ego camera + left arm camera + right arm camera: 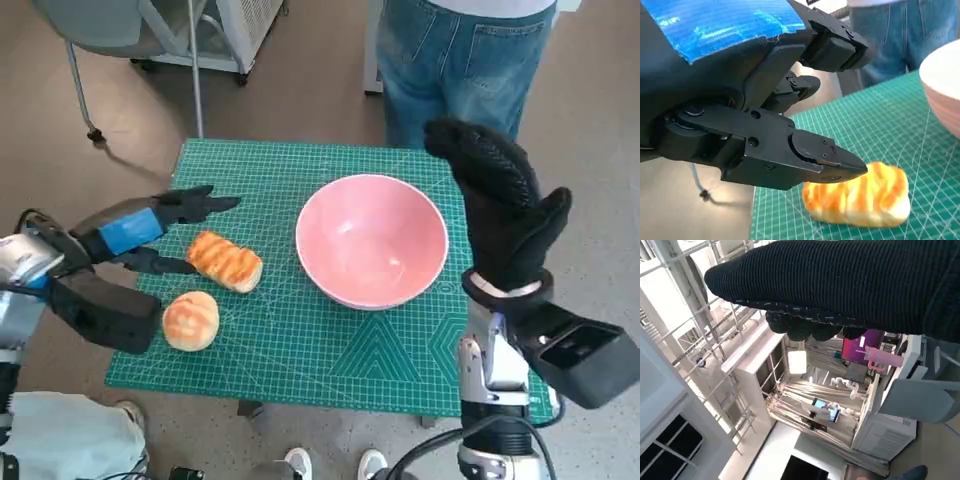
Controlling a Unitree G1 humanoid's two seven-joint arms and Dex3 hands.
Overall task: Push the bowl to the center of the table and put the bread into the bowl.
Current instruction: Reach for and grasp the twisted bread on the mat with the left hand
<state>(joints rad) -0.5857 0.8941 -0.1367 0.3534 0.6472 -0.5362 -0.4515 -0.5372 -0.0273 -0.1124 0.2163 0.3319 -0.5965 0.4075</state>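
While L hand spreads open round bread, R hand (raised) is open w/ nothing held

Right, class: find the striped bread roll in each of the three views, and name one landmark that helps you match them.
Head view: the striped bread roll lies left of the pink bowl, just beyond the left hand.
Left wrist view: it lies under the black fingers, low in the picture.
Right wrist view: not in it.
Shared landmark: the green cutting mat, in head and left wrist views only.
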